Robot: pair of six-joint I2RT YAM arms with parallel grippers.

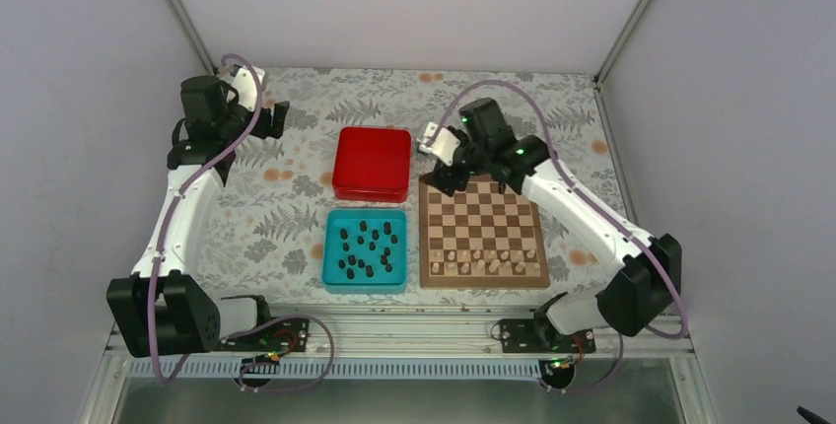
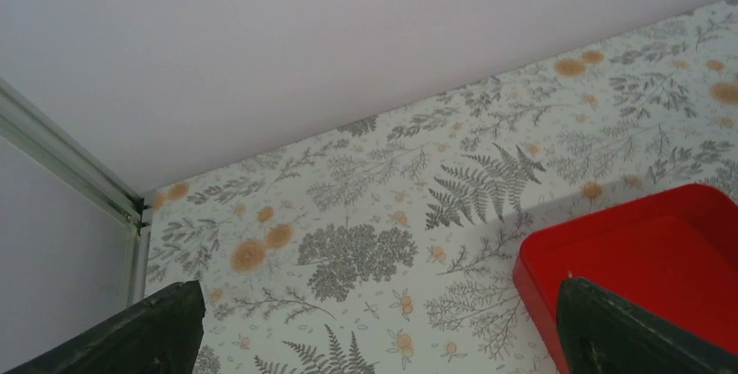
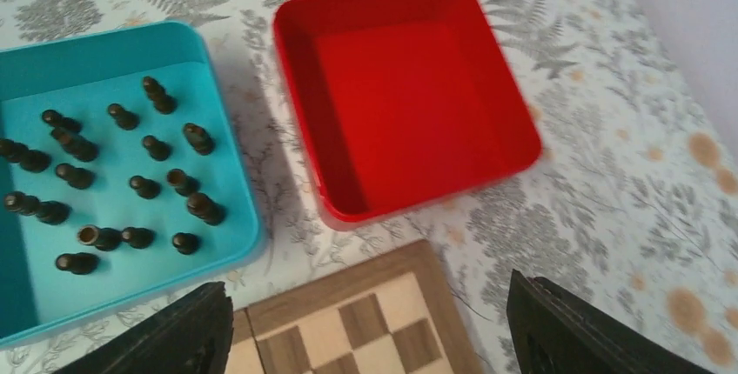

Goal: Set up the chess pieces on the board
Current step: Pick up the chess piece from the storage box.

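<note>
The wooden checkered board (image 1: 483, 232) lies right of centre, with pale cream pieces (image 1: 488, 262) along its near rows. Several dark chess pieces (image 1: 367, 247) lie in the teal tray (image 1: 331, 232); they also show in the right wrist view (image 3: 144, 187). My right gripper (image 1: 442, 170) is open and empty, hovering over the board's far left corner (image 3: 374, 304). My left gripper (image 1: 279, 118) is open and empty at the far left, above the patterned table, its fingers (image 2: 165, 326) wide apart.
An empty red box (image 1: 372, 164) stands behind the teal tray; it also shows in the left wrist view (image 2: 644, 261) and the right wrist view (image 3: 400, 96). White walls enclose the table on three sides.
</note>
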